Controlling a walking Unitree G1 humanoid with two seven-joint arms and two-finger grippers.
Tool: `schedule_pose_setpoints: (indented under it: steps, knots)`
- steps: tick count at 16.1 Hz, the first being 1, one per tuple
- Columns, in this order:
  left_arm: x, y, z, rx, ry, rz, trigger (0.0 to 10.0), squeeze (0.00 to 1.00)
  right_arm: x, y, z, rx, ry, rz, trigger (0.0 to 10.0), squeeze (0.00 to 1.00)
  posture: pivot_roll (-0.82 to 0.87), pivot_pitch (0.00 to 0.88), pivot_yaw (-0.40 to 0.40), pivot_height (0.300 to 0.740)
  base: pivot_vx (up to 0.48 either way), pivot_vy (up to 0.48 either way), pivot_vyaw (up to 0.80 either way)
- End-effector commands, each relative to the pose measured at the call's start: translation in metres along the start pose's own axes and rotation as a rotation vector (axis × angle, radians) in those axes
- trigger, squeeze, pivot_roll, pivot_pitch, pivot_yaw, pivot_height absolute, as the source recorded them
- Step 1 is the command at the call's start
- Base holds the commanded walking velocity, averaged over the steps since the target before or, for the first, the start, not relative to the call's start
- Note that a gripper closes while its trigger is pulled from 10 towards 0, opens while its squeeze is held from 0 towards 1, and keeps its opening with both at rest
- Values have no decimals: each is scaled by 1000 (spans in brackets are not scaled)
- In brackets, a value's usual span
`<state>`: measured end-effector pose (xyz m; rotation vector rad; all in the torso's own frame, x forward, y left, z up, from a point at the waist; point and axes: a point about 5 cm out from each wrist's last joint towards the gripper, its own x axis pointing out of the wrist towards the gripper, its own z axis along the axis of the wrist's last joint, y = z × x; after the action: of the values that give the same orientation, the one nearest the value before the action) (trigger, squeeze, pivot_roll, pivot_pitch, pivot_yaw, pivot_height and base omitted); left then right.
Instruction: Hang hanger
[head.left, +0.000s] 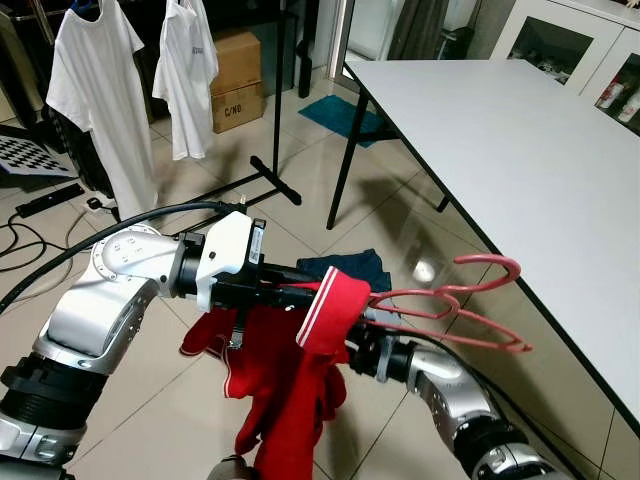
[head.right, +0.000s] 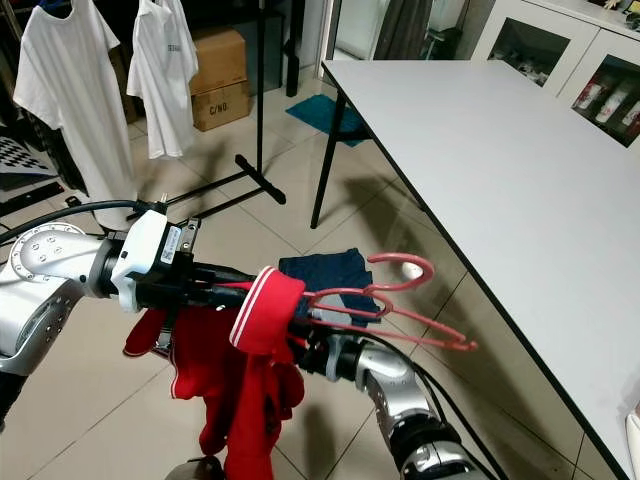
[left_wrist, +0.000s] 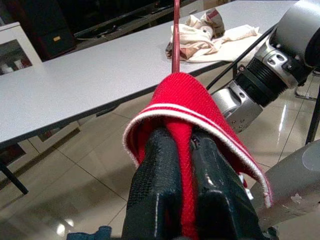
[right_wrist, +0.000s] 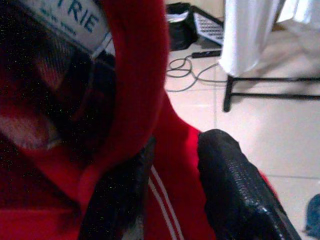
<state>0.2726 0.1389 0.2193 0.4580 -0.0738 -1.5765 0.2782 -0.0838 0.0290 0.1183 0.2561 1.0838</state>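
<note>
Above tiled floor (head.left: 300, 215), left gripper pinches red shirt (head.left: 290, 390).

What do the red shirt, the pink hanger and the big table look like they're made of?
Red shirt: soft knit fabric, probably cotton or a blend; it drapes limply, with ribbed white-striped trim. Pink hanger: looks like moulded plastic, with smooth, slightly glossy thin bars; coated wire cannot be ruled out. Table: matte light grey top, likely laminate, on dark legs that look like painted metal.
</note>
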Motion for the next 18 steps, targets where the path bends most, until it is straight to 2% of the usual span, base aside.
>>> schedule_pose_setpoints:
  steps: [1, 2, 3, 7, 11, 14, 18]
  knots:
    - [5, 0, 9, 47, -10, -15, 8549, 0, -2, 2, -3, 22, 7, 26, 5451, 0, 178, 100, -73, 740, 0, 0, 0]
    - [6, 1, 9, 47, -12, -12, 9608, 0, -3, 3, -2, 38, -23, 35, 0, 0, 177, 101, -74, 740, 0, 0, 0]
    - [6, 1, 8, 48, -12, -9, 10000, 0, -3, 2, -1, 43, -33, 35, 0, 0, 175, 101, -75, 740, 0, 0, 0]
    - [7, 4, 6, 47, -10, 12, 10000, 0, -16, -11, 5, 145, -115, -9, 0, 0, 168, 98, -81, 740, 0, 0, 0]
    - [2, 5, 2, 24, -18, 58, 10000, 0, -50, -40, 7, 263, -198, -211, 0, 0, 168, 97, -83, 740, 0, 0, 0]
    - [-3, 6, -2, 10, -11, 89, 10000, 0, -75, -58, 15, 290, -269, -327, 0, 0, 167, 97, -80, 740, 0, 0, 0]
    - [-9, 8, -8, -11, -9, 149, 10000, 0, -96, -75, 27, 268, -329, -463, 0, 0, 163, 95, -71, 740, 0, 0, 0]
